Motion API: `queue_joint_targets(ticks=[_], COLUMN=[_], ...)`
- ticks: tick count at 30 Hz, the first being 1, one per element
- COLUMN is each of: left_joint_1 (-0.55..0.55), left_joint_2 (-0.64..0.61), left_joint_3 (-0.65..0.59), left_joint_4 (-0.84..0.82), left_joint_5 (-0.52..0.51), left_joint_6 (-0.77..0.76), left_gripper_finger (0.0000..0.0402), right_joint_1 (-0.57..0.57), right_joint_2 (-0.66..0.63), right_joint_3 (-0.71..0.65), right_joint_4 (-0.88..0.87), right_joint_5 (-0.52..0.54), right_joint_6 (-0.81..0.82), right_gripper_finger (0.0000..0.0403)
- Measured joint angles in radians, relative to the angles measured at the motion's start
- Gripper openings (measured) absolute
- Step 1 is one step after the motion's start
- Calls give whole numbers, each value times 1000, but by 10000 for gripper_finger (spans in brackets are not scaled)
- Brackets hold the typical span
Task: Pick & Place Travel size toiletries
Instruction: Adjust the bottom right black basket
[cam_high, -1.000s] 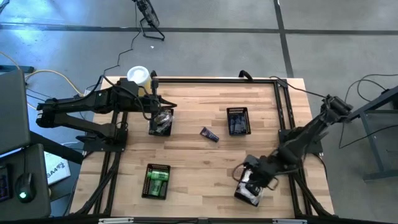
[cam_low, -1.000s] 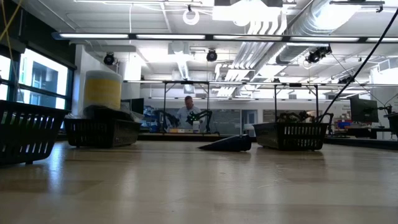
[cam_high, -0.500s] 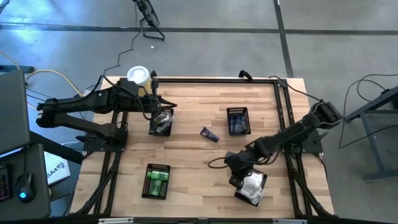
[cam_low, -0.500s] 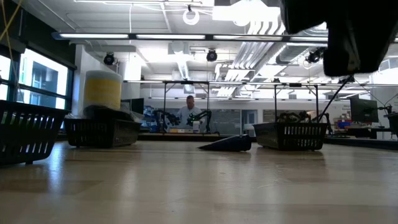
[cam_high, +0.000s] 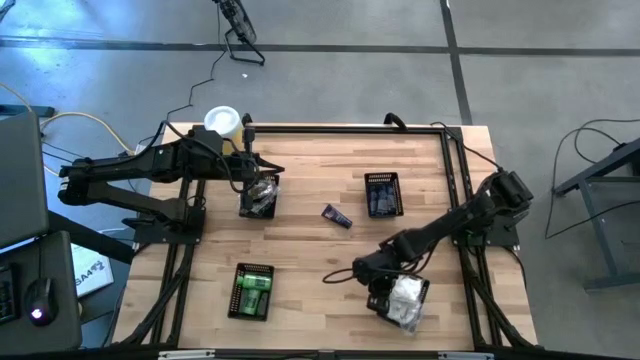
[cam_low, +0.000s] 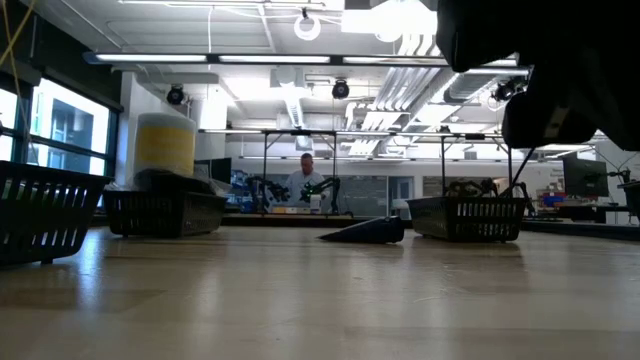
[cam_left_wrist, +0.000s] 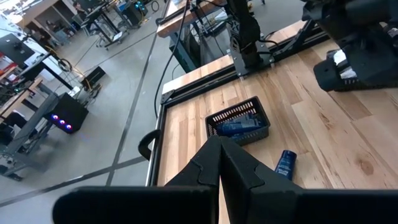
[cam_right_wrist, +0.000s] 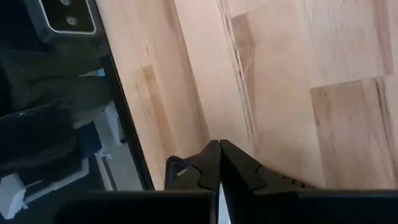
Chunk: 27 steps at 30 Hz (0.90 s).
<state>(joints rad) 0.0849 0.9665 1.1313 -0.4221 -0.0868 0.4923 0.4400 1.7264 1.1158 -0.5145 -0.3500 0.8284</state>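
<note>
Right gripper (cam_high: 337, 277) hangs at the front right basket's rim with fingers pressed together, nothing held. Your dark blue tube (cam_high: 337, 216) lies loose between the baskets. You're between picks, I'd say: spread those fingers, then reach up to the tube.

A loose tube (cam_high: 336, 216) lies mid-table between two baskets (cam_high: 259, 196) (cam_high: 383, 194); two more baskets (cam_high: 251, 291) (cam_high: 405, 301) sit nearer the front edge.
</note>
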Motion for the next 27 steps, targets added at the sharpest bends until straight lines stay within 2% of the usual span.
queue_joint_targets(ticks=[7,13,16,27], left_joint_1=[0,0,0,0], left_joint_2=[0,0,0,0], left_joint_3=[0,0,0,0], left_joint_4=[0,-1,-8,-52], left_joint_5=[0,0,0,0], left_joint_6=[0,-2,-6,-51], left_gripper_finger=[0,0,0,0], right_joint_1=[-4,-3,0,32], right_joint_2=[2,49,51,49], right_joint_3=[0,1,-1,0], right_joint_4=[-22,-18,-30,-47], right_joint_5=[-9,-75,-68,-136], right_joint_6=[-54,-118,-142,-168], right_gripper_finger=[2,2,2,2])
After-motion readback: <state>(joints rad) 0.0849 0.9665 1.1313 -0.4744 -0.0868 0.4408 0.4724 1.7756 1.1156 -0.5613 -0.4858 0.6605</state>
